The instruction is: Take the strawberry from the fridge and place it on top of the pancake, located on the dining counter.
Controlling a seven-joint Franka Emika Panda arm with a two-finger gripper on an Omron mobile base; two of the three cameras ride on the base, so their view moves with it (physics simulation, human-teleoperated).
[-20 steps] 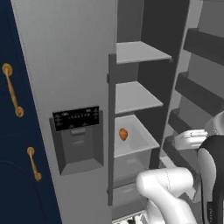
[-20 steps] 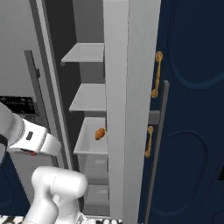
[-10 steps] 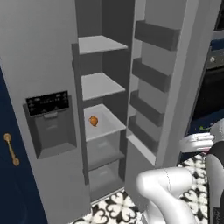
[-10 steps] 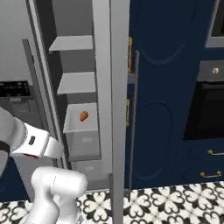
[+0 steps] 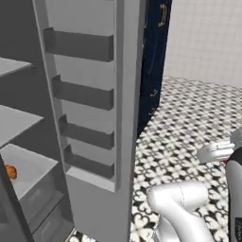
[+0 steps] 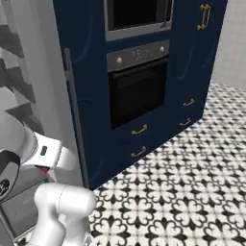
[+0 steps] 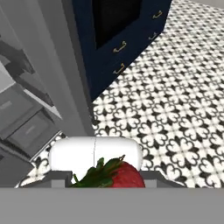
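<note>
Grey inner shelves (image 5: 21,124) are being shown inside the open fridge (image 5: 90,142), stacked one above another at the left of the left base view. A small orange rounded fruit (image 5: 10,172) is being carried directly on the lowest of these shelves, near its front edge, partly hidden behind the dark door edge. Drawers are being seen below that shelf. A black-and-white patterned tile floor (image 6: 182,192) is being shown beneath the fridge and the navy oven cabinet (image 6: 144,81), both standing directly on it.
</note>
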